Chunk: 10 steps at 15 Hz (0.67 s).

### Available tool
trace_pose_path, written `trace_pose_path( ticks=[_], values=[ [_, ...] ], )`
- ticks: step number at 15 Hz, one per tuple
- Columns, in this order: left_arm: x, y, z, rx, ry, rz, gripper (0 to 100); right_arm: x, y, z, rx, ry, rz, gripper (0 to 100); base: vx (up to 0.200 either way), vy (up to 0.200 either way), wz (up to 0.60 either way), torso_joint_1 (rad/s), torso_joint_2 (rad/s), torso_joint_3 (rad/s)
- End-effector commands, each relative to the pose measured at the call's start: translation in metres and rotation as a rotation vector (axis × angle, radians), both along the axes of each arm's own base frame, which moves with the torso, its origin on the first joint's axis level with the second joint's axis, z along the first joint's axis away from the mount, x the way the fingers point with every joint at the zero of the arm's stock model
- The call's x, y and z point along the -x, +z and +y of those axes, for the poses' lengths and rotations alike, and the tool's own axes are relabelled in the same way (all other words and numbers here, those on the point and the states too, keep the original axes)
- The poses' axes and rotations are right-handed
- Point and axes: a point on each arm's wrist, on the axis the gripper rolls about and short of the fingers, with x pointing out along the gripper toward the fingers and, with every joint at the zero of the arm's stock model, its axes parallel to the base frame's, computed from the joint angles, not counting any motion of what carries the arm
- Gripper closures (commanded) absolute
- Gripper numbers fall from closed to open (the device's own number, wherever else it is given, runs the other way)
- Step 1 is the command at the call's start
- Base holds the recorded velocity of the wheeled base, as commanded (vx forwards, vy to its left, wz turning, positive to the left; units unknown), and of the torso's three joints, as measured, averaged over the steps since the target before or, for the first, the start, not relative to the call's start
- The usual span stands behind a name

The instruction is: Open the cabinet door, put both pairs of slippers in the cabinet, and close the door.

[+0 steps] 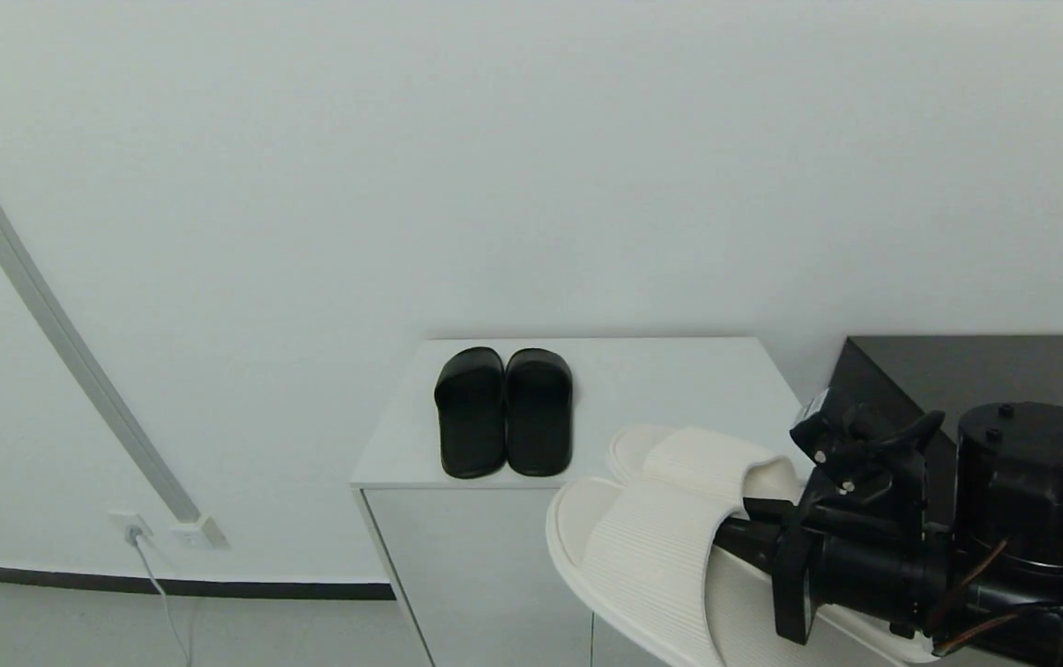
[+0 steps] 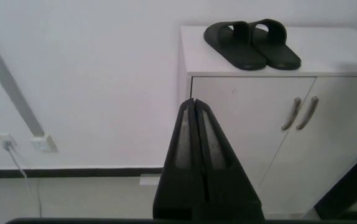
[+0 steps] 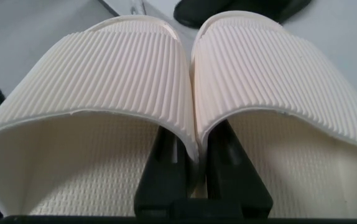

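Observation:
A pair of black slippers [image 1: 505, 410] [image 2: 253, 42] lies side by side on top of the white cabinet [image 1: 670, 380]. Both cabinet doors [image 2: 241, 124] are closed, with two handles [image 2: 300, 113] at the middle seam. My right gripper [image 1: 737, 539] [image 3: 194, 158] holds the pair of white ribbed slippers [image 1: 661, 528] [image 3: 191, 81] in the air in front of the cabinet's right front corner. Its fingers reach under the straps and pinch the two inner walls together. My left gripper [image 2: 194, 143] points forward in front of the cabinet's left edge, fingers pressed together with nothing between them.
A dark tabletop [image 1: 985, 371] stands right of the cabinet. On the wall to the left a grey slanted conduit [image 1: 58, 324] runs down to a socket [image 1: 131, 528] with a cable plugged in. Bare floor lies left of the cabinet.

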Motion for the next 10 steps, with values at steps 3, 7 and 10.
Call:
trace_pose_path(
  ticks=[3, 7, 10],
  values=[
    [0.0, 0.0, 0.0, 0.001, 0.001, 0.0, 100, 0.0015, -0.0036, -0.0016, 0.011, -0.002, 0.01, 100, -0.067, 0.0, 0.0, -0.001, 0.0, -0.001],
    [0.0, 0.0, 0.0, 0.0, 0.001, 0.0, 100, 0.0034, -0.0069, -0.0028, 0.031, 0.005, 0.001, 100, 0.0, 0.0, 0.0, 0.0, 0.0, 0.0],
    [0.0, 0.0, 0.0, 0.0, 0.001, 0.0, 100, 0.0039, -0.0088, -0.0033, 0.039, 0.007, 0.003, 100, 0.0, 0.0, 0.0, 0.0, 0.0, 0.0]
  ],
)
